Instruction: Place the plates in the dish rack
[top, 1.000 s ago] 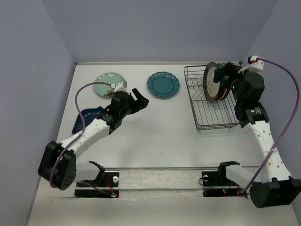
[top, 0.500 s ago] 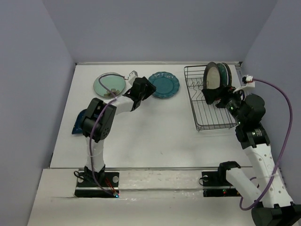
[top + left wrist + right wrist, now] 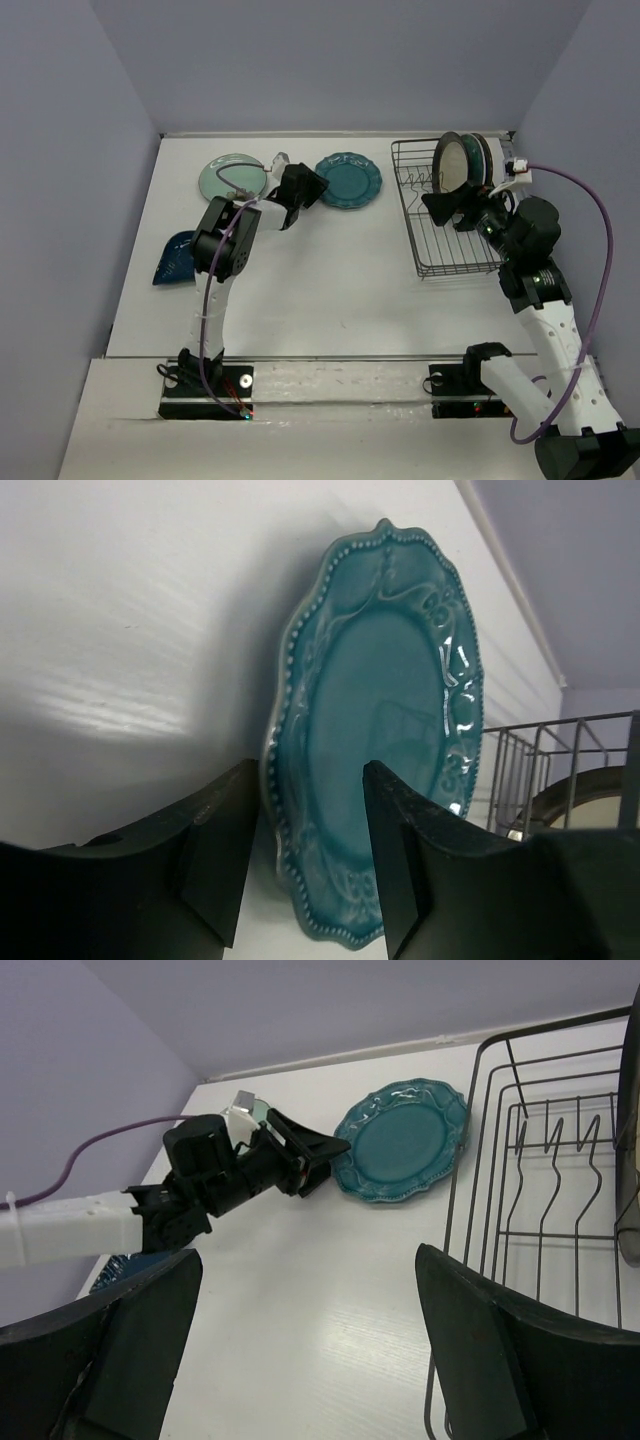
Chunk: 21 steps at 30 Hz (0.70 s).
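A scalloped teal plate (image 3: 348, 182) (image 3: 392, 705) (image 3: 404, 1139) lies flat on the table at the back. My left gripper (image 3: 308, 188) (image 3: 306, 865) (image 3: 322, 1155) is at its left rim. It is open, with the beaded rim between the jaws and a gap showing on each side. A mint green plate (image 3: 230, 178) lies further left, and a dark blue plate (image 3: 175, 257) is near the left wall. The black wire dish rack (image 3: 455, 243) (image 3: 545, 1195) holds upright plates (image 3: 458, 162) at its far end. My right gripper (image 3: 448, 205) (image 3: 312, 1360) hangs wide open over the rack's near left side, holding nothing.
The purple side walls stand close to the table on the left and right. The rack's upright tines (image 3: 560, 1150) are bare in its near half. A metal rail (image 3: 340, 357) runs across the front by the arm bases.
My left arm has swung back and to the right to the teal plate, and its jaws have narrowed round the rim. My right gripper has drawn back and down from the racked plates.
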Tool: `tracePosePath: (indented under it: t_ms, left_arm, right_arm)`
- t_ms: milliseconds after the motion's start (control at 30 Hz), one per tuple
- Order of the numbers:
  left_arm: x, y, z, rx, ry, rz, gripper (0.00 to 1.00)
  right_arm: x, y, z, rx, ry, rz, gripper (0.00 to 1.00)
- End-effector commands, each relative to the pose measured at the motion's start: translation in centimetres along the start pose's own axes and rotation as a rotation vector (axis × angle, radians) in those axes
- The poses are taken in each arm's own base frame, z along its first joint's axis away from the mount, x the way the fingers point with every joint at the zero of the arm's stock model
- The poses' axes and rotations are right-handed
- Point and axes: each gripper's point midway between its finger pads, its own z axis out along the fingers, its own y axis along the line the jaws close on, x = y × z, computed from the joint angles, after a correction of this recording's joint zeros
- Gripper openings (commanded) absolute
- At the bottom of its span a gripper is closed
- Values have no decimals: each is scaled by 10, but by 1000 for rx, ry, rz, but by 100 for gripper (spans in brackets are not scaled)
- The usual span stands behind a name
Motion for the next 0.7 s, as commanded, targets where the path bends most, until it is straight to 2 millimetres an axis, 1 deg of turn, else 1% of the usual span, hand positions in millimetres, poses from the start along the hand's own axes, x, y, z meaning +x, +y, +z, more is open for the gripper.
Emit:
tracePosePath:
  t_ms: [0,67,167,200,233,267,300,333,367,400,433,467,500,533,567,633,667]
  left_arm:
    - [2,-25,14,101,0,-50,58]
    - [4,-25,19,123,1,-79,57]
    - [5,-25,23,144,3,-129,52]
    - [7,-22,26,150,-1,-136,46]
    - [6,-23,29,160,-5,-140,42]
    - [12,-18,32,162,9,-142,36]
    - [13,-22,33,185,21,-142,18]
    - [15,-22,35,196,30,-143,8]
    - [15,-20,36,199,32,-148,6]
    - [13,-25,33,238,29,-169,6]
    - [10,-29,27,262,22,-181,6]
    - [2,-34,12,312,-5,-194,6]
    - [-3,-34,5,325,-19,-195,6]
    - [-2,-24,-3,310,-17,-188,6]
    - [-21,-42,-20,361,-52,-185,6]
    - [-31,-50,-41,399,-73,-175,6]
    - [-41,-57,-64,444,-97,-184,6]
  right_arm:
    - [-18,16,-3,-55,-52,-50,93]
    - [-19,15,-3,-49,-55,-55,93]
    - [-17,19,-3,-71,-42,-45,93]
    - [-16,20,-2,-78,-35,-42,93]
    - [-14,21,-2,-85,-30,-40,93]
    - [-12,21,-1,-93,-18,-40,93]
    - [-11,22,-1,-96,-16,-37,93]
    - [-10,23,-1,-104,-12,-37,93]
    - [-10,24,-2,-107,-9,-37,93]
    - [-10,25,-2,-113,-9,-38,93]
    - [-10,26,-3,-117,-8,-38,93]
    - [-8,26,-3,-119,-1,-38,93]
    - [-8,26,-3,-119,3,-38,93]
    - [-6,25,-1,-119,12,-34,93]
    - [-4,26,-1,-128,21,-29,93]
    - [-2,28,2,-144,31,-13,93]
    - [1,30,3,-162,44,-3,93]
